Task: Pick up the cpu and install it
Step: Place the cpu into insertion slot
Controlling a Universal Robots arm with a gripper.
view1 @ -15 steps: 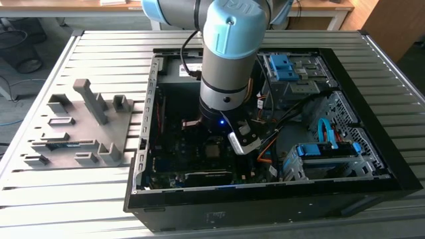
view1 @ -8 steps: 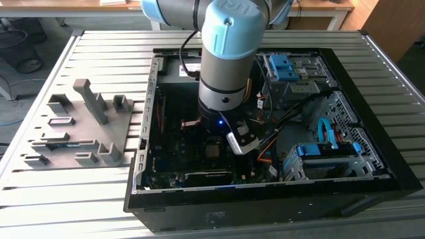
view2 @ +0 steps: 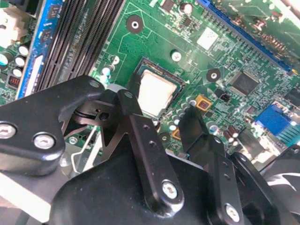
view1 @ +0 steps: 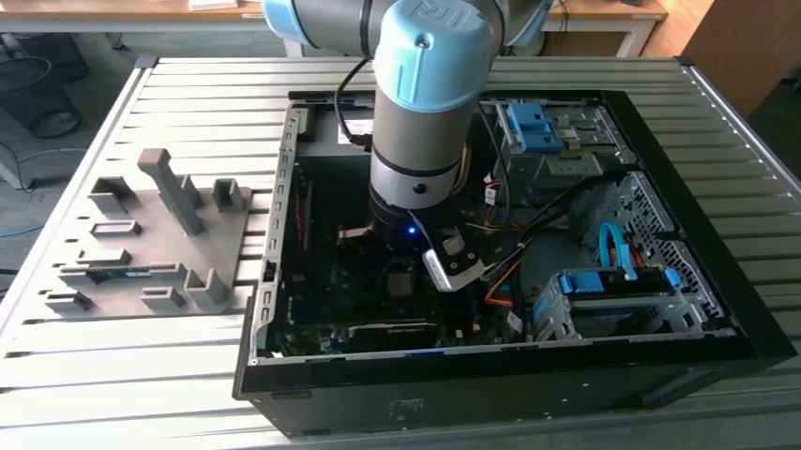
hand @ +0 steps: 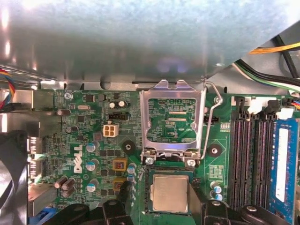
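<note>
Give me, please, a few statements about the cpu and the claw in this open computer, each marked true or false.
1. The small square silvery-grey cpu lies in its socket on the green motherboard. True.
2. The silver metal retention frame is shut over the cpu. False: it stands flipped open beside the socket.
3. The black claw is open and straddles the cpu. True.
4. The grey moulded parts tray lies at the exterior view's right of the black computer case. False: it lies at the left.
</note>
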